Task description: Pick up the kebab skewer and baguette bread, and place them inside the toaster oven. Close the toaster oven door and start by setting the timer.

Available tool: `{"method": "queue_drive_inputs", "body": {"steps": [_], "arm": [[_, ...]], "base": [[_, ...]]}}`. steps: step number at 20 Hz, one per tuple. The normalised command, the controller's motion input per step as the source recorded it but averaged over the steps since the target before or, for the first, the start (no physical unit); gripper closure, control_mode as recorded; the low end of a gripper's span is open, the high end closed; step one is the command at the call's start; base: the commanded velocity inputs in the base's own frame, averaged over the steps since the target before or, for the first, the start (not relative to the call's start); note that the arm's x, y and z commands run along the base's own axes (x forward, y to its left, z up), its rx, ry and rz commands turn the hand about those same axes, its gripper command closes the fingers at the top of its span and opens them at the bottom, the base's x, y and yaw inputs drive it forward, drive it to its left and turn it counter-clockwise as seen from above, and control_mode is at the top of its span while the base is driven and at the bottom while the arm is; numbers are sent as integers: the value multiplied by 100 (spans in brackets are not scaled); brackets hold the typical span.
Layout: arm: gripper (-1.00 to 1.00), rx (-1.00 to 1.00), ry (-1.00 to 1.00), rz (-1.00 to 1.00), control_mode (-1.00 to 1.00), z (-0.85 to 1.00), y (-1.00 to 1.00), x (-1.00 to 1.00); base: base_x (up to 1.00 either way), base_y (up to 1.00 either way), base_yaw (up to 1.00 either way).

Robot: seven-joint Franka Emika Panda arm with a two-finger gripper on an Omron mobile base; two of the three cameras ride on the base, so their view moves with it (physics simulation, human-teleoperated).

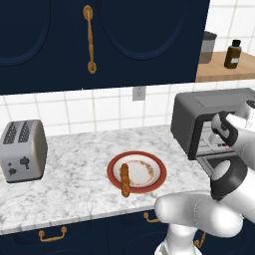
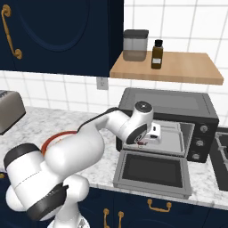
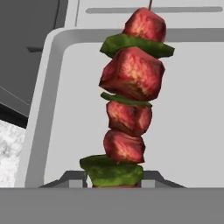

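My gripper (image 3: 113,178) is shut on the kebab skewer (image 3: 131,87), a stick of red meat chunks and green pepper slices that points away from the hand. It hangs just above the pale tray (image 3: 188,131) inside the toaster oven (image 2: 169,100). In the right base view the gripper (image 2: 149,136) reaches into the oven mouth, with the skewer (image 2: 141,143) a small red spot below it. The toaster oven door (image 2: 153,171) lies folded down flat. The baguette bread (image 1: 125,180) rests on the left side of a red-rimmed plate (image 1: 112,172) on the counter.
A silver two-slot toaster (image 1: 22,149) stands at the counter's left. Above the oven, a wooden shelf (image 2: 187,69) carries a grey jar (image 2: 135,44) and a brown bottle (image 2: 156,54). The oven's knobs (image 2: 204,129) sit on its right front. Dark blue cabinets hang overhead.
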Motion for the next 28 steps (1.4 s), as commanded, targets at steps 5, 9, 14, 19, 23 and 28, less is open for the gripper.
{"method": "queue_drive_inputs", "body": {"steps": [5,9,14,19,23,28], "arm": [[100,0,0,2,-100,-5,0,4],[-100,0,2,2,-100,-14,3,4],[-100,0,1,2,-100,-5,1,12],[-100,0,0,3,-100,0,0,-3],[-100,-1,-2,1,-100,17,15,-48],[-100,0,-4,-1,-100,46,44,-80]], "base": [[0,0,0],[0,0,0],[0,0,0],[0,0,0],[0,0,0],[0,0,0]]}}
